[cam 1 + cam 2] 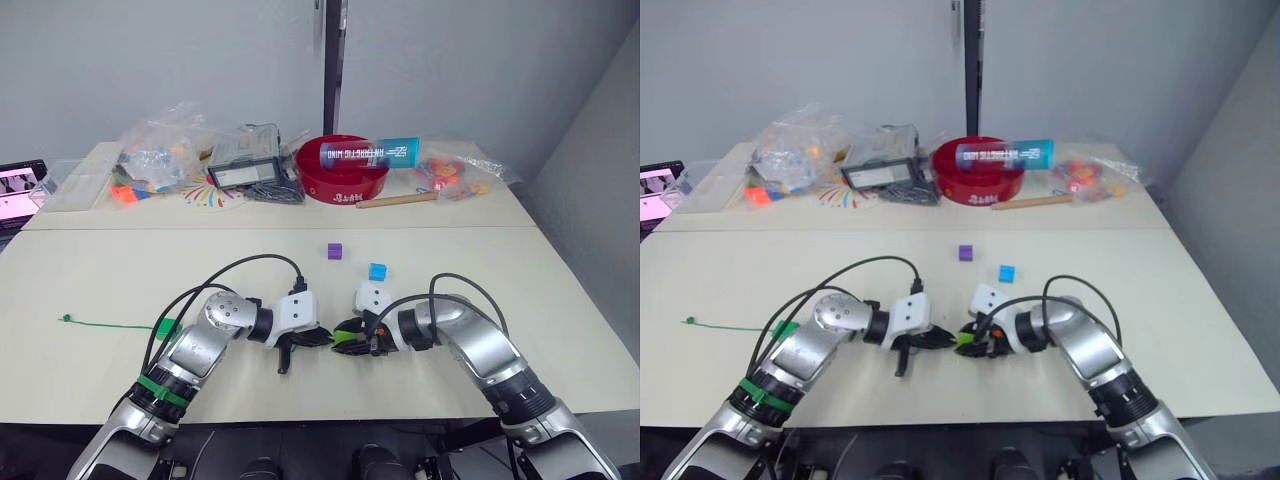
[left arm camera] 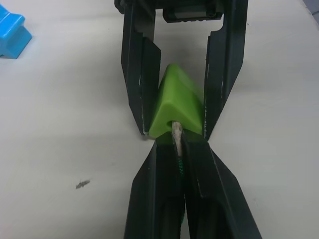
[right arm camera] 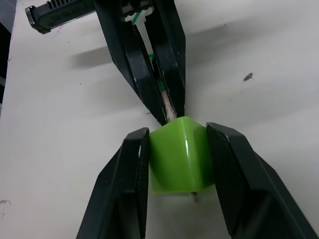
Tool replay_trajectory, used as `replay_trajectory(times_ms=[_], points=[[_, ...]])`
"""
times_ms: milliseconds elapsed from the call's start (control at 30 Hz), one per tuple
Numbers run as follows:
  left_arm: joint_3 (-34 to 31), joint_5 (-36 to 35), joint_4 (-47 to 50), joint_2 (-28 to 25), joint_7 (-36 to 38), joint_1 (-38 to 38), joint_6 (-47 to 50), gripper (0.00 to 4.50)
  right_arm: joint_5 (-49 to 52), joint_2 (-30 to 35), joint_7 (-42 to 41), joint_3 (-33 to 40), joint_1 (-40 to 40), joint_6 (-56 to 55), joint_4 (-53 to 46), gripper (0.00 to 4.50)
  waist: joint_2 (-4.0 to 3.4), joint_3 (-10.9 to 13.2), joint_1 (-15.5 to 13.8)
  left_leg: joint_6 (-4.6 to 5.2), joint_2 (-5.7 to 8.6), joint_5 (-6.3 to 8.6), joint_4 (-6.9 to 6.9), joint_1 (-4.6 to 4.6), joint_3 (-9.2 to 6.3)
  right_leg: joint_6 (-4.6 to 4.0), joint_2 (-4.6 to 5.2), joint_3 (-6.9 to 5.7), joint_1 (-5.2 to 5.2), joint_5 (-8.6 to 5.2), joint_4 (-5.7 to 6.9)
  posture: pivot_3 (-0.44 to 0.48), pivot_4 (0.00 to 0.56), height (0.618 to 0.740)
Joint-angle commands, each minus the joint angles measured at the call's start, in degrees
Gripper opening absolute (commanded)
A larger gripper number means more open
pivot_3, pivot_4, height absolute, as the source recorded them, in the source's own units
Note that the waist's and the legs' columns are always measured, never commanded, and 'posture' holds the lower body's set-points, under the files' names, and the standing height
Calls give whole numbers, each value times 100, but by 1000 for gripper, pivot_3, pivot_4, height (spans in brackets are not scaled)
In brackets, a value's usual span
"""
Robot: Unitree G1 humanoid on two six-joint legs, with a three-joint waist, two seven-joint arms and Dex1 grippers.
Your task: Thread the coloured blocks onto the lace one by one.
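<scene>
At the far left of the worktop (image 1: 90,285) we see the lace's knot (image 1: 66,318), with the thin green lace (image 1: 110,323) running right toward our left arm. Our left hand (image 2: 178,142) has its fingers pressed together on the lace's pale tip (image 2: 176,133), which meets the hole of the light green block (image 2: 177,104). Our right hand (image 3: 175,137) pinches that light green block between its two fingers (image 3: 130,164), low over the worktop at the near middle, tip to tip with the left hand. Beyond them, well apart, a purple block (image 1: 335,251) sits on the worktop, and just right of it, nearer us, a blue block (image 1: 377,271). A red bowl (image 1: 345,170) stands at the back.
</scene>
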State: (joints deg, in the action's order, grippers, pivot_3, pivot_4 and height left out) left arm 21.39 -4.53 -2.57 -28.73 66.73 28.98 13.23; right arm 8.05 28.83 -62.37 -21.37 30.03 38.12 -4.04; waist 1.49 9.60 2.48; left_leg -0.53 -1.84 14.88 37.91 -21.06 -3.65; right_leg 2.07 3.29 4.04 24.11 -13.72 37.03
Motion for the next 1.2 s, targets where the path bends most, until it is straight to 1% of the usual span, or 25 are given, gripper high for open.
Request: replay_trajectory(times_ms=[33,67,133,267,400,467,533,633,667,733,867,1033,1167,1200], points=[[224,-66,-115,223,205,64,-193,0,-26,10,94,-237,-149,361,88,1272,2,-13,-4,0,0,0,0,1,0,0,0,0,-2,0,0,0,150,731],[184,-70,-170,236,204,72,-230,0,-21,16,105,-226,-163,383,76,1272,2,-17,-9,0,1,0,0,1,0,0,1,0,-4,0,-2,0,150,731],[22,-171,-231,243,220,87,-212,712,11,52,58,-208,-192,361,47,1272,1,-19,-13,0,1,0,1,1,-2,1,1,0,-7,0,-4,0,150,731],[-263,-421,-107,146,363,81,-53,1989,36,62,73,-170,-224,376,12,1272,1,-19,-9,0,1,0,1,-1,-4,1,1,-1,-3,-1,-3,0,150,731],[-474,-516,-6,-145,468,9,-44,3265,105,21,103,-125,-209,371,-6,1272,1,-19,0,0,1,0,1,-1,-4,1,1,-2,-2,0,-2,0,150,731],[-561,-651,64,-310,602,-83,34,3265,153,23,111,-120,-192,391,-32,1272,1,-19,15,0,0,0,1,-1,-4,1,0,-2,0,-1,-2,0,150,731],[-576,-653,77,-492,680,-207,-8,3306,177,33,124,-125,-181,364,-58,2335,1,-18,13,0,-1,0,1,-1,-5,1,-1,-2,2,-1,-1,0,150,731],[-593,-517,-136,-615,610,-352,-249,3306,237,27,129,-115,-175,332,-96,3323,1,-18,12,0,-1,0,1,-1,-3,1,0,-1,2,-1,-3,0,150,731],[-596,-492,-222,-621,588,-360,-304,3306,251,26,129,-109,-176,328,-104,3708,1,-18,11,0,-1,0,1,-1,-3,1,-1,-1,1,-1,-3,0,150,731],[-627,-460,-469,-560,513,-302,-434,3306,279,17,143,-81,-175,297,-105,4321,1,-18,11,0,-1,0,1,-1,-3,1,-1,-1,1,-1,-3,0,150,731],[-607,-417,-760,-464,485,-217,-641,3306,315,52,188,-21,-194,182,-137,4321,1,-18,11,-4,0,-3,2,1,-3,-1,-1,-1,0,0,2,0,150,731],[-579,-468,-829,-386,526,-147,-636,3306,296,168,209,24,-278,11,-149,4321,1,-18,2,-4,0,-2,2,-1,-3,0,-1,-1,1,0,1,0,150,731],[-523,-453,-873,-339,604,-117,-665,2184,196,304,253,-14,-444,-220,-81,4365,1,-18,-14,-4,1,-2,3,-2,-3,0,0,-1,1,0,-2,0,150,731],[-519,-449,-881,-341,615,-112,-663,1815,188,304,291,-6,-460,-248,-63,4102,1,-18,-14,-4,1,-2,3,-3,-3,1,1,-1,0,0,-2,0,150,731]])
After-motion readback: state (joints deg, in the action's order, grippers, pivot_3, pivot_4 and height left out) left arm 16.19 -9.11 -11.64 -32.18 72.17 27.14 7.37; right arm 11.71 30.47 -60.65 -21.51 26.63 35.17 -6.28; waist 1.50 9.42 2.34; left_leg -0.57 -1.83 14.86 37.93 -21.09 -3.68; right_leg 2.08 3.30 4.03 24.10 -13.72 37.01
